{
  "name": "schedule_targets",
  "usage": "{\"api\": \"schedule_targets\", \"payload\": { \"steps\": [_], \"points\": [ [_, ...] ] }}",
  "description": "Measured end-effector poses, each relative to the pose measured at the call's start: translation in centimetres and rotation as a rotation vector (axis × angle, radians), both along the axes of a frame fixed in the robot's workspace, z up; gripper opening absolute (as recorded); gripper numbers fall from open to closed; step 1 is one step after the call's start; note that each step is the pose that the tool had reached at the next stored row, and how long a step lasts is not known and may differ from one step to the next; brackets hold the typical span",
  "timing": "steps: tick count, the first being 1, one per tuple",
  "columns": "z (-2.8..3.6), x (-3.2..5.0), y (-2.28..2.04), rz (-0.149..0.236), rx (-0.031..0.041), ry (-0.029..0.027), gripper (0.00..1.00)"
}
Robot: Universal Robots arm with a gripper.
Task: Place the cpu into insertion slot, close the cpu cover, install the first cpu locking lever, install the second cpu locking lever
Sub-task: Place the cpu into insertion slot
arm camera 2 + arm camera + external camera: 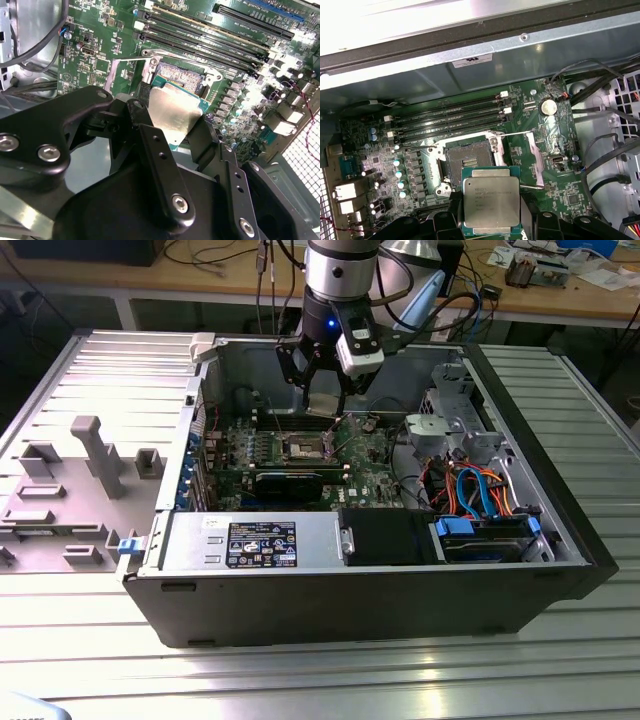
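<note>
Black gripper point(170, 125) links sit closest to you in the second wrist view. The jaws are clamped on the cpu point(491, 205), pinching two opposite edges with its dull metal top facing the cameras. You hold the chip in the air above the green motherboard point(545, 200), inside the open computer case point(560, 540). It is near the insertion slot point(467, 160) but not in it. The slot lies bare near the middle of the board, just beside the long memory slots point(455, 117), and its dark contact field is exposed. The cpu cover point(534, 160) looks swung open off one end of the slot, to its right in the first wrist view, so the way in seems free.

Watch the alignment; that is my main worry. In the second wrist view the chip looks slightly tilted against the board. If it meets the slot skewed, offset or turned the wrong way, a corner could dig into the fine contacts and bend them. The raised cover stands close by, and a finger could clip it or knock it down over the slot. The grip is only on thin edges, so a bump might let the chip slip.
</note>
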State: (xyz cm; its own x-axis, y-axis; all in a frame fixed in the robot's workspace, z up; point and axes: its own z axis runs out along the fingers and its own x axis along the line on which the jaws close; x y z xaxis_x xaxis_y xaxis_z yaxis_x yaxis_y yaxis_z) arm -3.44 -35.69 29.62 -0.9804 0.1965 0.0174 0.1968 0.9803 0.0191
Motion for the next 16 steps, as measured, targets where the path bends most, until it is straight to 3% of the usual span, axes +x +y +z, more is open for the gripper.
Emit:
{"api": "schedule_targets", "payload": {
  "steps": [16],
  "points": [
    [0.00,0.00,0.00,-0.015,0.0000,0.0000,0.55]
  ]
}}
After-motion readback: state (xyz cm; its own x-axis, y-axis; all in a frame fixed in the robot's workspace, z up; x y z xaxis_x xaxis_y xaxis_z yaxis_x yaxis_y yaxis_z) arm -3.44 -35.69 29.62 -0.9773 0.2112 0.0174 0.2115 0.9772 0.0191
